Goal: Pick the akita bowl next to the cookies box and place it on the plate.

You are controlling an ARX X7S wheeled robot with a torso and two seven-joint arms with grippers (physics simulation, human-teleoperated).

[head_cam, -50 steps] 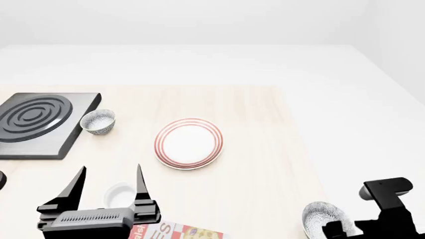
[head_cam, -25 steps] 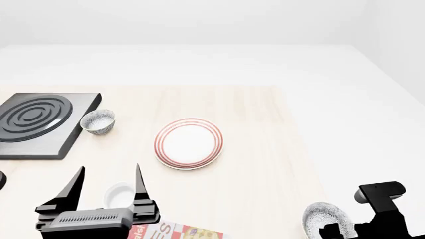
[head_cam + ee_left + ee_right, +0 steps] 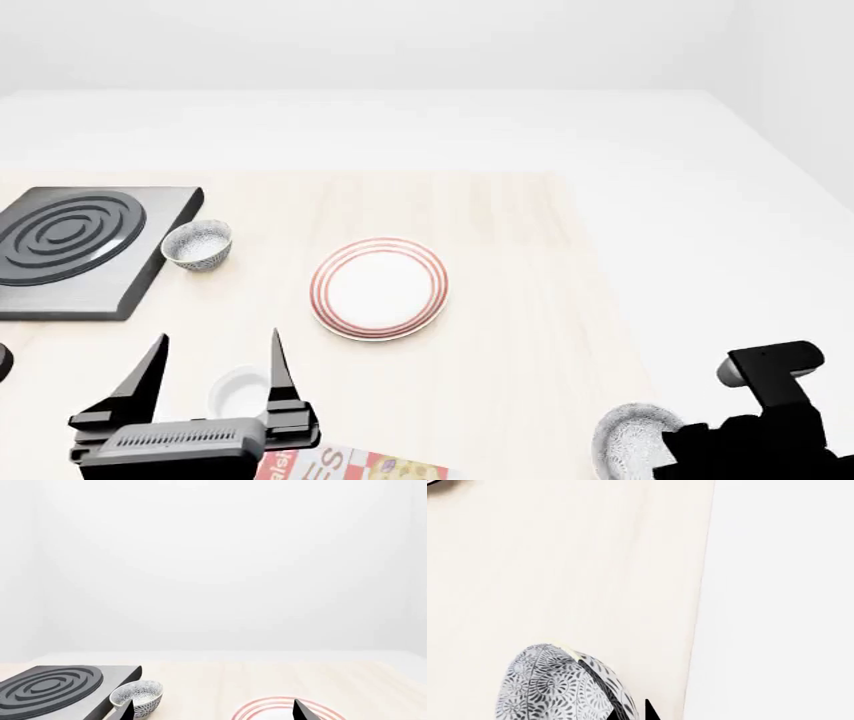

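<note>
The akita bowl [image 3: 625,438], speckled grey and white, is at the table's near right corner, some way right of the cookies box [image 3: 360,466]. In the right wrist view the akita bowl [image 3: 547,685] stands tilted on edge. My right gripper [image 3: 630,715] is shut on its rim, one finger inside and one outside. In the head view the right gripper [image 3: 667,450] is partly cut off by the picture's edge. The red-ringed plate [image 3: 380,287] lies bare at mid-table. My left gripper [image 3: 214,375] hangs open and holds nothing; in its own view the left gripper [image 3: 212,712] faces the plate [image 3: 267,707].
A second speckled bowl [image 3: 196,244] sits beside a black stove plate [image 3: 74,245] at the far left. A small white cup [image 3: 240,388] stands between the left fingers, below them. The table's right edge [image 3: 697,605] runs close to the held bowl.
The akita bowl has shifted slightly left and tipped up in the right gripper. The right arm has moved in over it. The left arm has barely moved.
</note>
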